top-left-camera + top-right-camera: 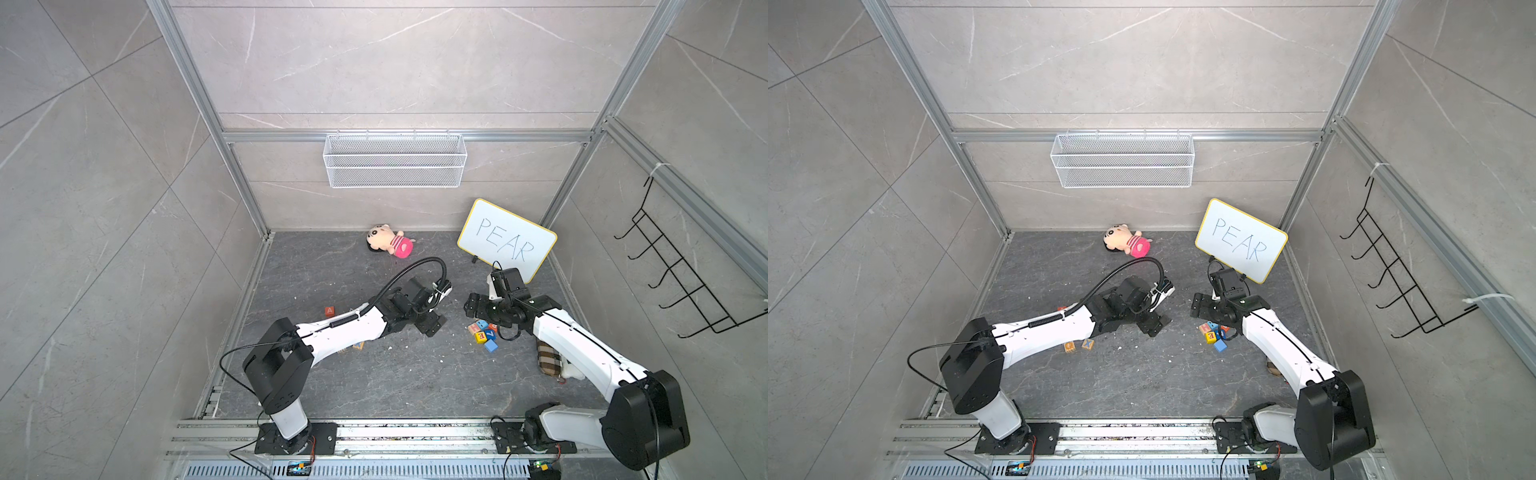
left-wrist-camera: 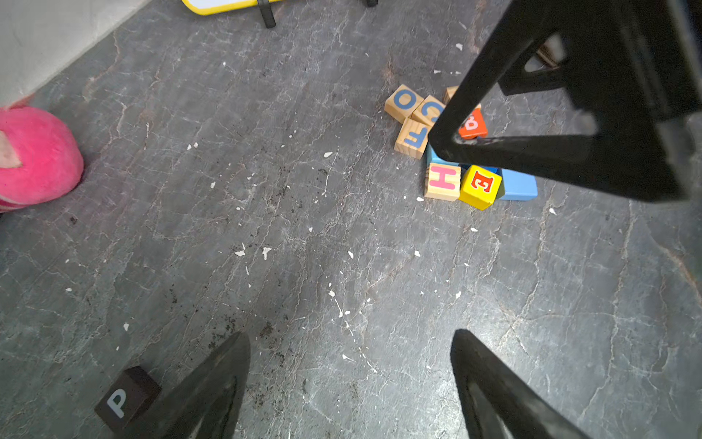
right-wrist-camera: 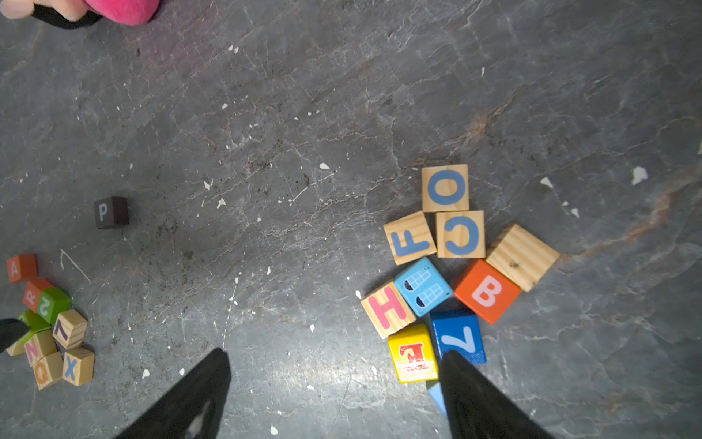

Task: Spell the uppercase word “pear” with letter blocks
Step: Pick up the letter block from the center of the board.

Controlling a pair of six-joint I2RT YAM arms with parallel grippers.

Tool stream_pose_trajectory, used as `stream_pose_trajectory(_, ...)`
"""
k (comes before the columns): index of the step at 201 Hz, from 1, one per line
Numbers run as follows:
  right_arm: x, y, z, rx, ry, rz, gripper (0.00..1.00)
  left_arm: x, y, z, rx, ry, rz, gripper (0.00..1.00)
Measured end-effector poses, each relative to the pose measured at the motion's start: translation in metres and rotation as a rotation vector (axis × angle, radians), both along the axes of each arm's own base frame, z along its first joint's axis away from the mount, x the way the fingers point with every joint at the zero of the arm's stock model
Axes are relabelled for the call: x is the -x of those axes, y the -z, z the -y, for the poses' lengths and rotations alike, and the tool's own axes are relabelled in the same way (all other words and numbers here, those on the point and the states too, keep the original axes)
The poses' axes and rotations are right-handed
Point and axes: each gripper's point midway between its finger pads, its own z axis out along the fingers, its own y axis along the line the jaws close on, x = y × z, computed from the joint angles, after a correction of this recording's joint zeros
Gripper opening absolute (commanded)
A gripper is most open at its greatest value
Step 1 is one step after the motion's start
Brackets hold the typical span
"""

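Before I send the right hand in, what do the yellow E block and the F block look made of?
Yellow E block: probably painted wood, glossy coat with a sheen; no grain shows, so plastic is possible. F block: bare matte wood, grain lines visible, flat blue letter.

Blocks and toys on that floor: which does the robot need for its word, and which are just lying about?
Needed: black P block; yellow E block; orange A block; red-orange R block.

Lying about: plain-wood cubes; blue cubes; orange B block; green cubes; plush doll; plaid pouch.
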Motion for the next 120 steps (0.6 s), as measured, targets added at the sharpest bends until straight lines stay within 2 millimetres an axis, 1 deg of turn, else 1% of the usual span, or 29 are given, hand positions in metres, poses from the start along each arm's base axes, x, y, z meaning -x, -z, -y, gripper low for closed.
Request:
stream_pose_trajectory(23, 0.008, 0.008, 0.004, 0.03, -0.005, -0.044, 0.83, 0.0, 0.0, 0.001, 0.002, 0.002, -0.001, 0.86)
stream_pose_trajectory(34, 0.011, 0.012, 0.007, 0.048, -0.007, -0.063, 0.82, 0.001, -0.001, 0.003, 0.007, 0.015, -0.002, 0.86)
stream_pose_trajectory(51, 0.019, 0.021, 0.011, 0.08, -0.016, -0.111, 0.8, 0.002, -0.002, 0.005, 0.011, 0.03, -0.001, 0.86)
stream_pose_trajectory(67, 0.025, 0.032, 0.014, 0.104, -0.021, -0.163, 0.79, 0.003, -0.003, 0.007, 0.015, 0.041, -0.001, 0.9)
stream_pose_trajectory(75, 0.028, 0.037, 0.016, 0.113, -0.022, -0.189, 0.77, 0.003, -0.003, 0.009, 0.02, 0.048, -0.003, 0.92)
stream_pose_trajectory(94, 0.033, 0.047, 0.017, 0.129, -0.03, -0.233, 0.77, 0.003, 0.0, 0.015, 0.023, 0.065, -0.016, 0.94)
stream_pose_trajectory(105, 0.035, 0.052, 0.018, 0.137, -0.035, -0.256, 0.74, 0.003, 0.004, 0.018, 0.021, 0.074, -0.027, 0.94)
stream_pose_trajectory(120, 0.038, 0.059, 0.018, 0.147, -0.045, -0.286, 0.74, 0.003, 0.009, 0.021, 0.015, 0.078, -0.034, 0.94)
